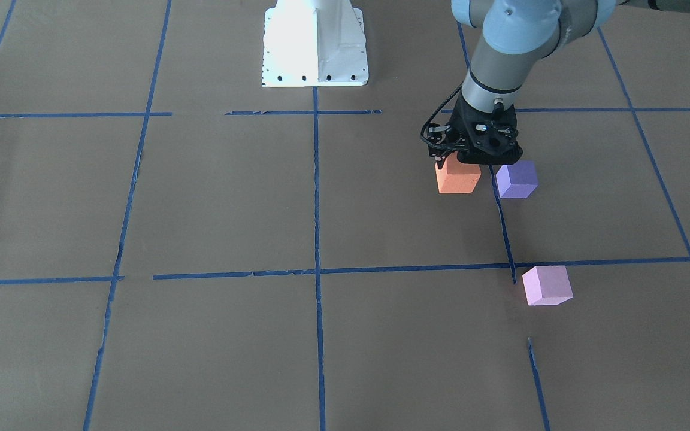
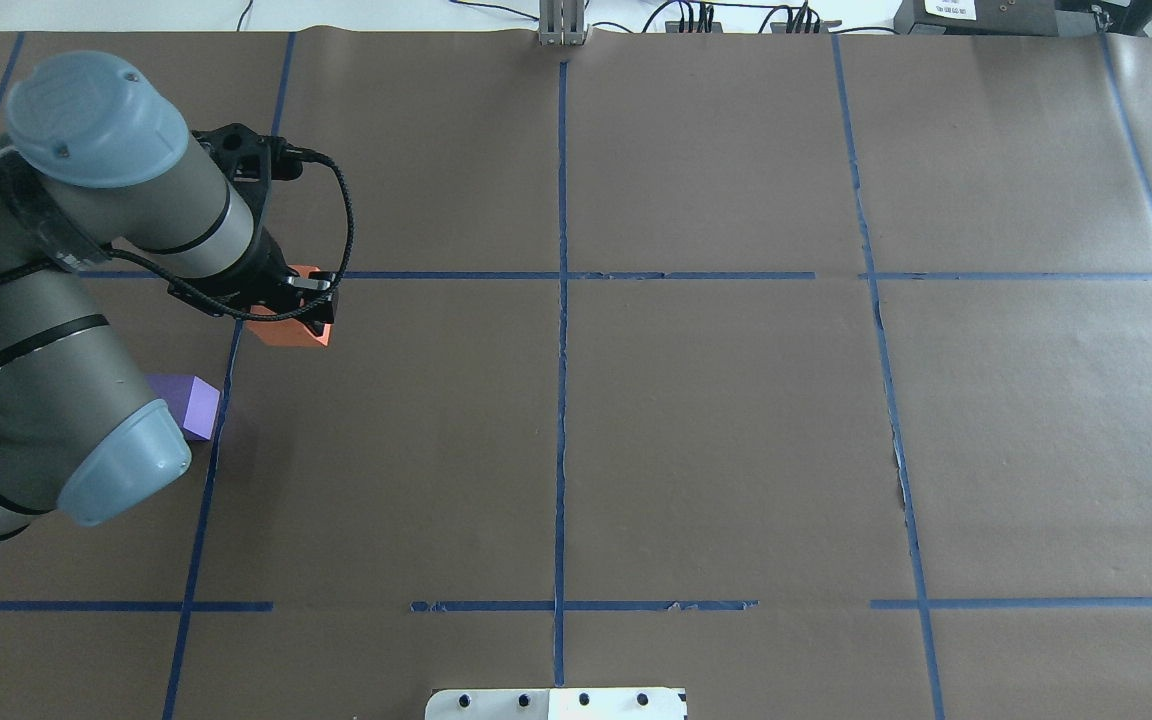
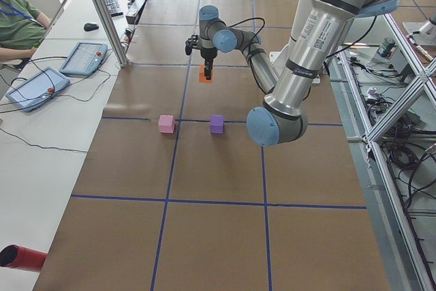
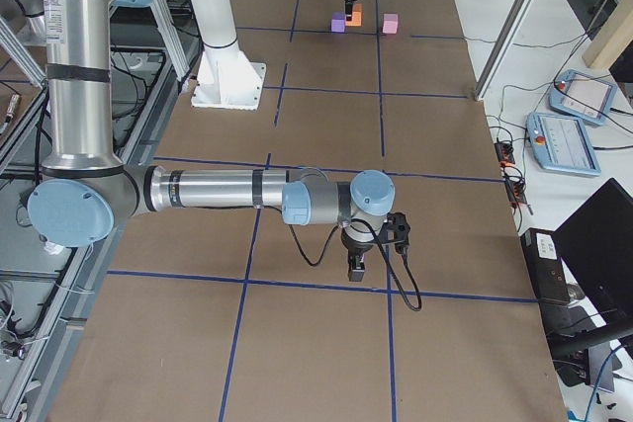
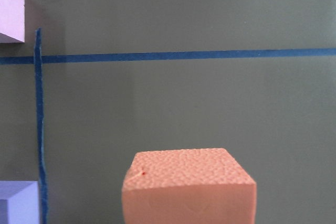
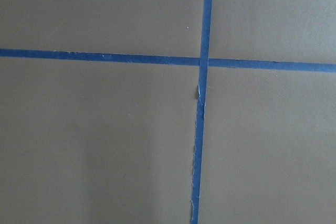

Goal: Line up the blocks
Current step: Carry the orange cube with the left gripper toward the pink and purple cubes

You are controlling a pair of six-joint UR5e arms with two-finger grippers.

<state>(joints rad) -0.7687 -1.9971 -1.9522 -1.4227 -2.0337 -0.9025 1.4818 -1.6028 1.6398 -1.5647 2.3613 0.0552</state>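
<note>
The left pincer (image 2: 298, 308) is clenched on the orange block (image 1: 457, 178), low at the desk (image 1: 231, 197); I cannot tell whether the block touches it. The purple block (image 1: 516, 179) sits just beside it, across a blue tape line (image 1: 501, 209). The pink block (image 1: 547, 285) lies well apart. The right pincer (image 4: 358, 266) hangs over the desk's other end; I cannot tell whether it is released or clenched.

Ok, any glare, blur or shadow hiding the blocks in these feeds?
Front-facing view: the white base is blown out, but the orange block, purple block and pink block are sharp, with only faint shadows. Overhead view: evenly lit, but the left arm hides the pink block. Left wrist view: greenish cast; orange block's grain is in focus.
</note>
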